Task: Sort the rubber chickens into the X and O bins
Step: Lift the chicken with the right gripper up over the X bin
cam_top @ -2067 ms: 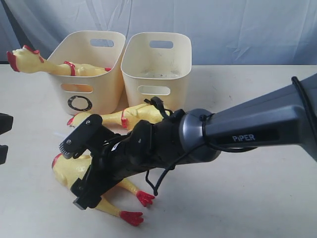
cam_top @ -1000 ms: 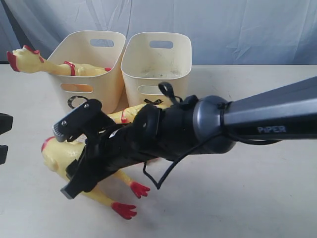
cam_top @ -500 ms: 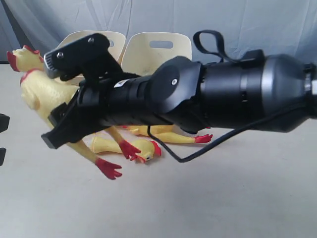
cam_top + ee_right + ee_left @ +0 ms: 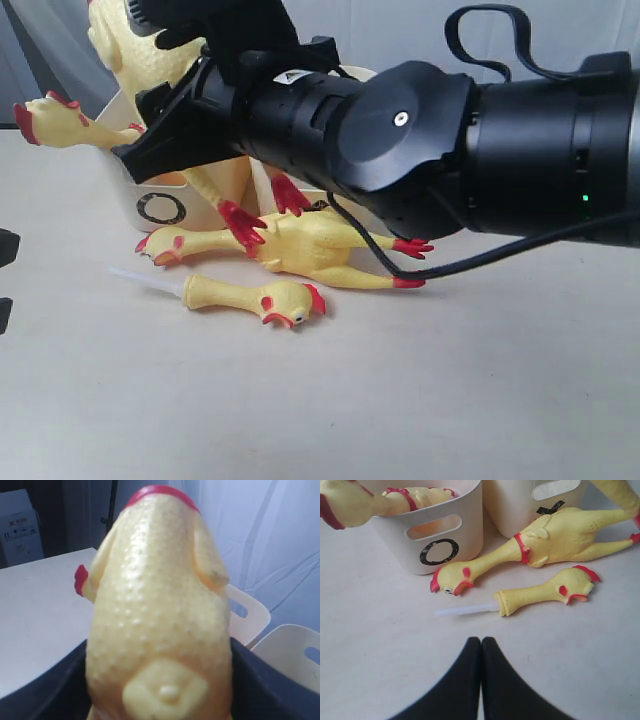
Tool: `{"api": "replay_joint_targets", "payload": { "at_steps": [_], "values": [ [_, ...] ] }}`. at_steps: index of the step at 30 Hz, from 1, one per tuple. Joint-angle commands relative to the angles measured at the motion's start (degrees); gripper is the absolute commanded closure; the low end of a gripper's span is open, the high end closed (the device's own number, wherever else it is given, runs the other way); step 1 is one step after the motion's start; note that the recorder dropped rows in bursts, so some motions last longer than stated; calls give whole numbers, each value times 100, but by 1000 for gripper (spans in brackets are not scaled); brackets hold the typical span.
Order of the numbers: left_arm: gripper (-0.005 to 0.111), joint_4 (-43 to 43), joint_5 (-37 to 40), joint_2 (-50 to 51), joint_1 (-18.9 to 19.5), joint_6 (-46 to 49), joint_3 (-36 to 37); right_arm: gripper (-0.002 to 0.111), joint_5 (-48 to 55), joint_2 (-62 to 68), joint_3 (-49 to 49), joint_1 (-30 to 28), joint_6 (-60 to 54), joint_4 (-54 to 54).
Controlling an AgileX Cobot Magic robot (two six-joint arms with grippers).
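Note:
My right gripper (image 4: 130,80) is shut on a large yellow rubber chicken (image 4: 125,50), held high above the O bin (image 4: 160,205), red feet dangling. In the right wrist view its bumpy body (image 4: 160,605) fills the space between both fingers (image 4: 55,685). Another chicken (image 4: 405,497) lies in the O bin (image 4: 440,552), head over the rim. A large chicken (image 4: 545,537) and a small slim one (image 4: 550,587) lie on the table before the bins. The X bin (image 4: 520,505) stands beside the O bin, mostly hidden by my arm in the exterior view. My left gripper (image 4: 481,641) is shut and empty, near the table.
A clear plastic stem (image 4: 465,610) sticks out of the small chicken's cut end. My right arm (image 4: 450,140) spans the middle of the exterior view. A grey curtain (image 4: 350,25) hangs behind the bins. Bare table (image 4: 400,400) lies in front.
My right gripper has lifted the large chicken off the table, up and back to above the O bin. The small chicken and the lying one now show. The left gripper has stayed still.

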Motion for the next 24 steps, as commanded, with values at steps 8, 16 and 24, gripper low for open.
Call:
{"api": "replay_joint_targets", "payload": {
  "at_steps": [8,16,24],
  "values": [
    [107,-8,-42,-56,-6,-31,35,109,437,-63,-4,-988,-257,102],
    [107,-122,-42,-56,-6,-31,35,109,-173,39,-14,-1440,-231,5],
    [107,-222,-21,-56,-6,-31,35,109,-336,619,-403,-1671,1375,-1935]
  ]
}}
